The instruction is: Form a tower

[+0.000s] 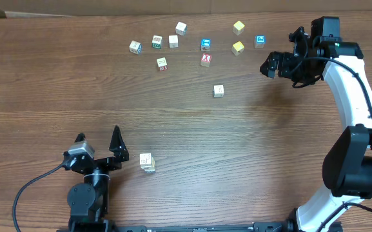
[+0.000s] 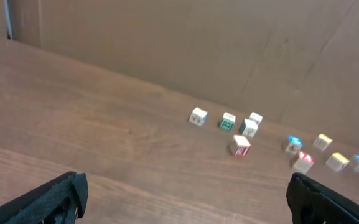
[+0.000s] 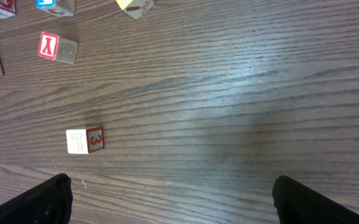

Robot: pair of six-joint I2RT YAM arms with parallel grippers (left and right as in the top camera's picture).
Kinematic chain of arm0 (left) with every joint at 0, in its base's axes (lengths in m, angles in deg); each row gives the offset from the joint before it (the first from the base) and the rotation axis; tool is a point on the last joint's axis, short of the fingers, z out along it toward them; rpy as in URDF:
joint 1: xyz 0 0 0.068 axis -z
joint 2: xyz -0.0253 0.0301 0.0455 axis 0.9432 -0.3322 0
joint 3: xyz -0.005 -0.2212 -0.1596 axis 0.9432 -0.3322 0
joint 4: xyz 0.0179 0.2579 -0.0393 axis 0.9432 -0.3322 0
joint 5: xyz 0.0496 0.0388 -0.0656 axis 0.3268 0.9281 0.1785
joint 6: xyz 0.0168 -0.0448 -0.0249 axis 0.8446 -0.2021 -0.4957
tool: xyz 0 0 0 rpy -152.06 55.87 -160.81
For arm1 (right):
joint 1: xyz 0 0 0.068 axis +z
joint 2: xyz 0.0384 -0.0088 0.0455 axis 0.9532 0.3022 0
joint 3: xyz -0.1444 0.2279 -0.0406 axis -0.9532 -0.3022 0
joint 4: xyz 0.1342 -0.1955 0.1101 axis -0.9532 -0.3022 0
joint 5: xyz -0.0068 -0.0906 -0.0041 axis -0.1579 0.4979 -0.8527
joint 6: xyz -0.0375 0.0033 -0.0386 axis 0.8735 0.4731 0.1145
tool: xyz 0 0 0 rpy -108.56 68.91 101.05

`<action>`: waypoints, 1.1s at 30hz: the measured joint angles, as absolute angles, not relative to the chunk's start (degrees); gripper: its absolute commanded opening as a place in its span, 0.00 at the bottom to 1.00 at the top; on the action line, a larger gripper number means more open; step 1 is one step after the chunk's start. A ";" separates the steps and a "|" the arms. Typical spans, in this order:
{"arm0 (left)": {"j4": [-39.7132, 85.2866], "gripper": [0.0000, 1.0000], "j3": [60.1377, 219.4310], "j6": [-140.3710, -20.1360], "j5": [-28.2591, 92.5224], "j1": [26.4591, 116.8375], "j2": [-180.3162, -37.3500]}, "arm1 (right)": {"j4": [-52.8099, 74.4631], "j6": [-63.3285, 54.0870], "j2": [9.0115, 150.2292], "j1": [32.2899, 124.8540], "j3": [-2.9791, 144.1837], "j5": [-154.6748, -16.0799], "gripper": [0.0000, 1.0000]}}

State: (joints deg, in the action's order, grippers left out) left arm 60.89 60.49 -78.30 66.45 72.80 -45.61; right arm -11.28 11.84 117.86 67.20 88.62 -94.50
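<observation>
Both sets of fingers stand spread wide and hold nothing. Nearest the robot's base sits the left gripper point(image 1: 98, 136), and just beside it, on its right, the tower point(image 1: 147, 162) stands on the bench point(image 1: 44, 96). It is a short column one cube wide, pale with yellowish sides. How many cubes it counts cannot be read from above, and the left wrist view does not show it at all.

Farther out, well apart from the tower, a lone cube point(image 1: 218, 91) lies in the open middle of the bench. In the right wrist view it shows a red printed face, ahead of the spread fingers point(image 3: 42, 199) and nearer one of them than the other. Beyond it the loose cubes point(image 1: 173, 41) lie scattered in a band along the far side, some just beside one another. The right gripper point(image 1: 269, 64) hovers at the right end of that band.

The main risk, as I judge it, sits at the near end. The tower is close to the left gripper's nearer finger, so any swing or turn of that arm could clip it and tip it over. A cube set down off-centre, or let go before it sits flat, would likely do the same. At the far end, fingers this wide coming down among close neighbours may shove a second cube aside. A long carry by the right arm toward the tower could also bring the two arms together
</observation>
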 measured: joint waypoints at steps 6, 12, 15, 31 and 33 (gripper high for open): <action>53.35 1.00 60.40 -76.88 67.08 72.80 -39.30 | -11.28 11.79 117.86 67.20 88.62 -94.48 1.00; 53.38 1.00 60.40 -74.17 67.08 72.80 -38.09 | -11.26 11.82 117.86 67.20 88.62 -94.50 1.00; 53.31 1.00 60.40 -72.68 67.06 72.80 -38.09 | -11.30 11.84 117.86 67.20 88.62 -94.48 1.00; 53.22 0.99 60.40 -62.30 67.04 72.80 -38.09 | -11.26 11.82 117.86 67.20 88.62 -94.50 1.00; 53.22 0.99 60.40 -61.88 67.04 72.80 -38.09 | -11.26 11.82 117.86 67.20 88.62 -94.50 1.00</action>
State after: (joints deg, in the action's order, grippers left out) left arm 53.22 60.40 -61.88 67.04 72.80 -38.09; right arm -11.26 11.82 117.86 67.20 88.62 -94.50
